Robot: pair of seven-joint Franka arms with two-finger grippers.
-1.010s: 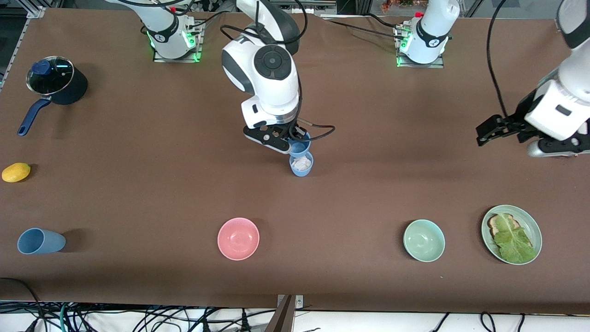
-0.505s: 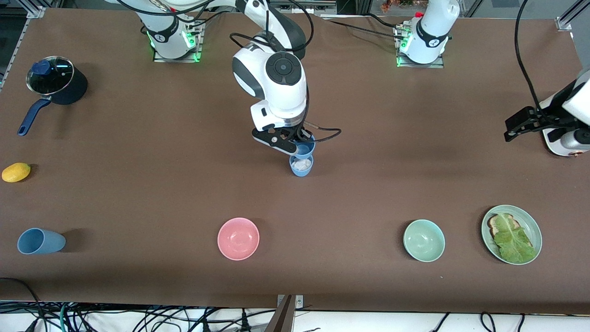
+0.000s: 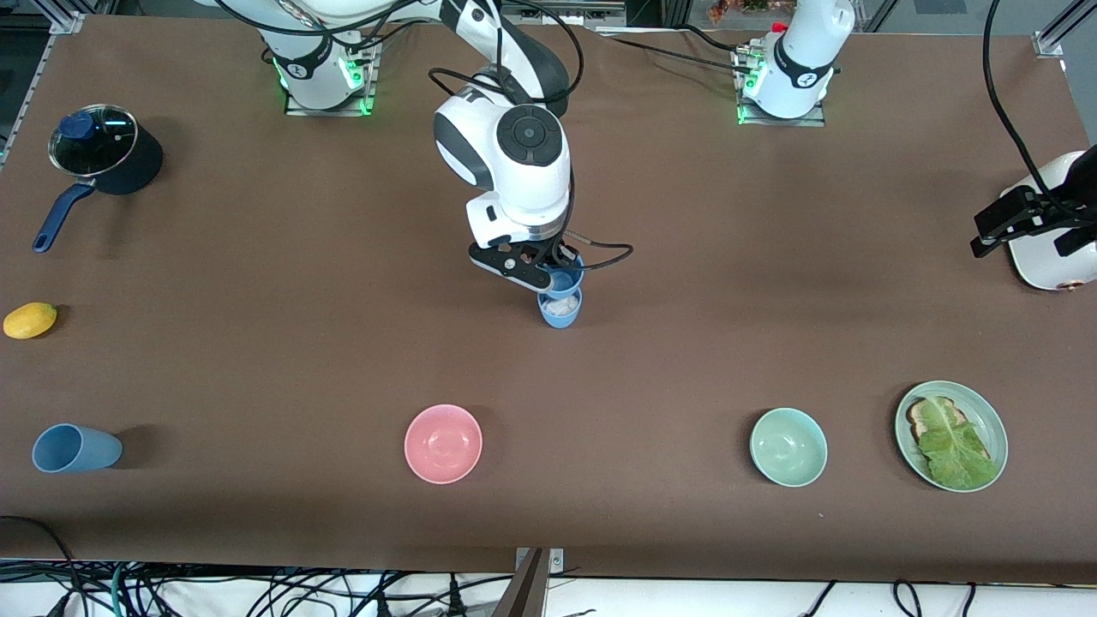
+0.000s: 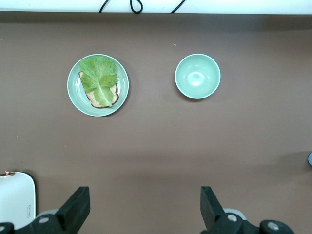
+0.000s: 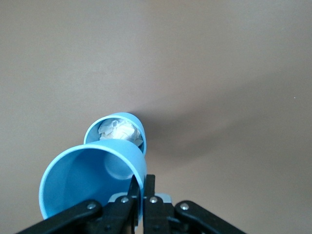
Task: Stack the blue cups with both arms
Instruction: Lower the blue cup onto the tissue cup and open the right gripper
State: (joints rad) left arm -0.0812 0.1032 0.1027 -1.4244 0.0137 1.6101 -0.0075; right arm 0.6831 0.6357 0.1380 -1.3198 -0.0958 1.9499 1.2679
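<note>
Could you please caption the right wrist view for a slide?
Right gripper holds a blue cup above another blue cup containing crumpled paper.

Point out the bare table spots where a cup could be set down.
Bare brown table lies between the pink bowl and green bowl, and between the pot and the right claw. It is crowded where that claw holds a blue cup over the paper-filled cup.

Crumpled white wad probably blocks the standing cup.
</note>
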